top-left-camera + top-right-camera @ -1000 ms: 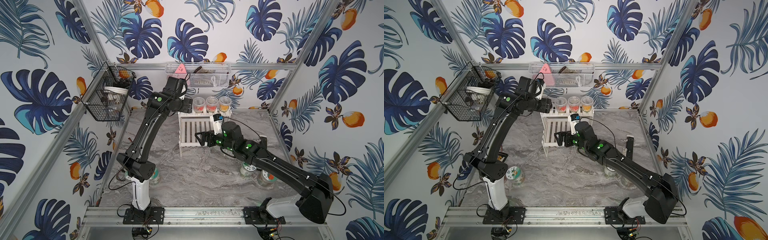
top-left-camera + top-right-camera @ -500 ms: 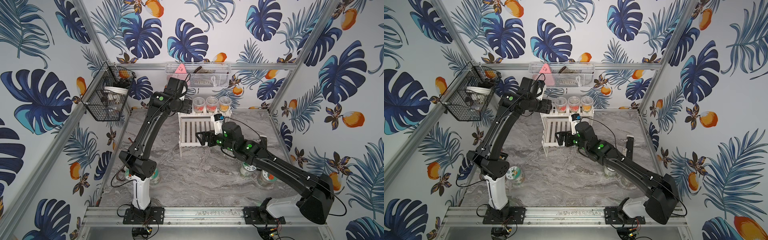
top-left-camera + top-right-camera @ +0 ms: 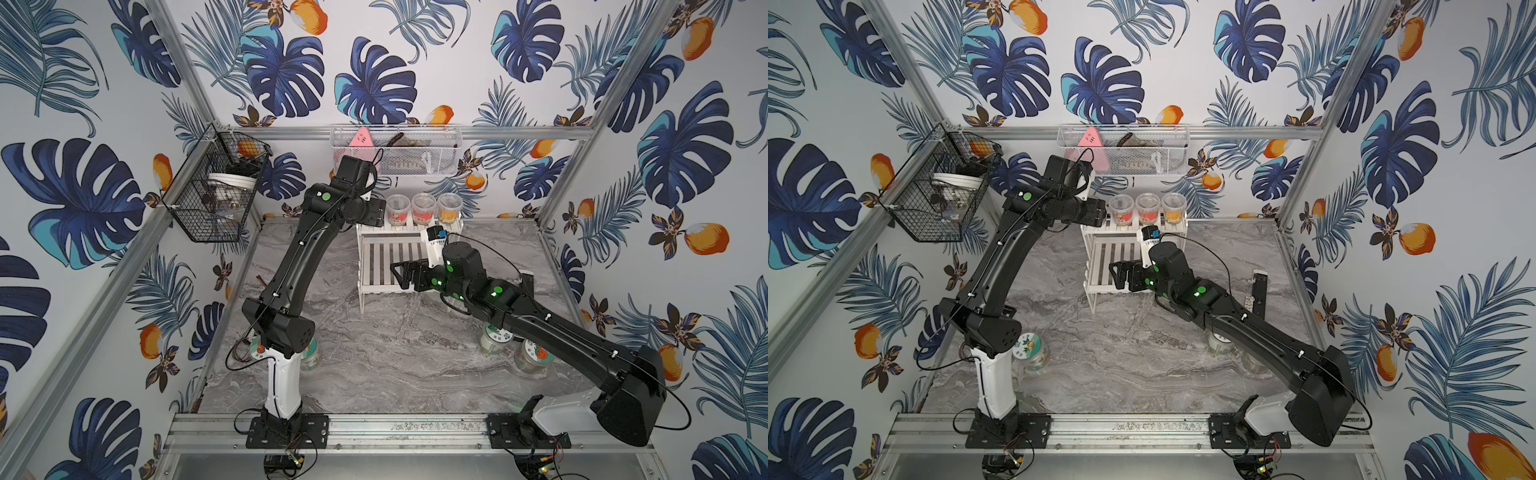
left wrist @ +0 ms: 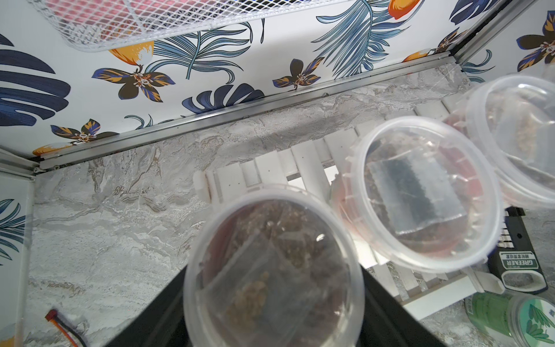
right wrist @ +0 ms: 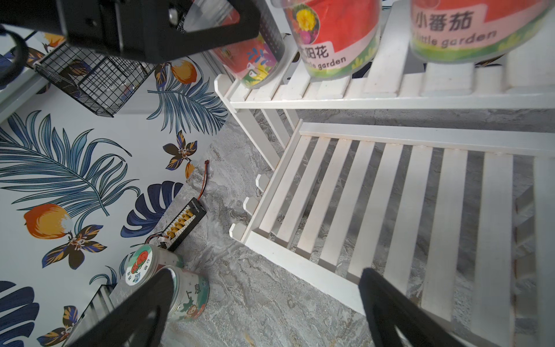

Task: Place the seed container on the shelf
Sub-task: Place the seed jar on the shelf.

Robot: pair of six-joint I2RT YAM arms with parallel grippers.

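The seed container point(image 3: 397, 208) point(image 3: 1121, 208) is a clear lidded cup with a red label. It stands at the left end of the white shelf's point(image 3: 386, 286) point(image 3: 1096, 286) top tier, leaning slightly in the right wrist view point(image 5: 255, 60). My left gripper point(image 3: 384, 212) point(image 3: 1106, 212) point(image 4: 273, 300) is shut on the seed container point(image 4: 273, 270), a black finger on each side. Three like cups point(image 3: 423, 205) point(image 3: 449, 205) stand beside it. My right gripper point(image 3: 401, 274) point(image 3: 1119, 276) point(image 5: 265, 276) hangs open and empty over the front edge of the lower tier point(image 5: 330, 264).
A black wire basket point(image 3: 216, 199) hangs on the left wall and a white mesh basket point(image 3: 395, 151) on the back wall, just above the left wrist. Jars stand on the marble floor point(image 3: 494, 334) point(image 3: 532, 357) point(image 3: 309, 357). A black tool point(image 3: 1260, 291) lies at the right.
The left arm's elbow has shifted a little while its gripper stays at the cup on the top tier. The right arm has not moved.
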